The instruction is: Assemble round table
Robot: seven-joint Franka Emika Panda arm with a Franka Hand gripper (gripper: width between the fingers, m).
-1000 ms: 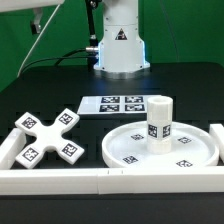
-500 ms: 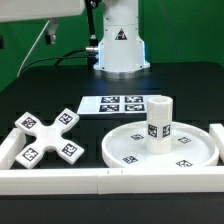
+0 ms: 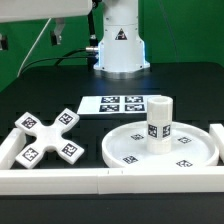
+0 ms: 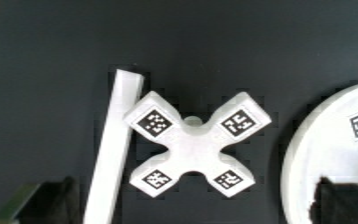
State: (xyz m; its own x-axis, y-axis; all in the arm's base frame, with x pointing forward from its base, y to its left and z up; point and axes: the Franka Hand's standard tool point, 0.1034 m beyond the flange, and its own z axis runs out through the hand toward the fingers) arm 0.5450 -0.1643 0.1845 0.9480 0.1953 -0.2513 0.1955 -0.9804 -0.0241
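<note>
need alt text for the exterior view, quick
A white cylinder leg stands upright on a large round disc on a black table, toward the exterior view's right. A cross-shaped base lies tilted at that view's left, the marker board behind them and a long white rail in front.

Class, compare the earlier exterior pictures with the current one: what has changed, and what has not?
The open, empty gripper has moved further into the top of the exterior view, toward that view's right. Nothing was taken hold of or let go. The cross-shaped base, round disc, leg and marker board stayed put.
</note>
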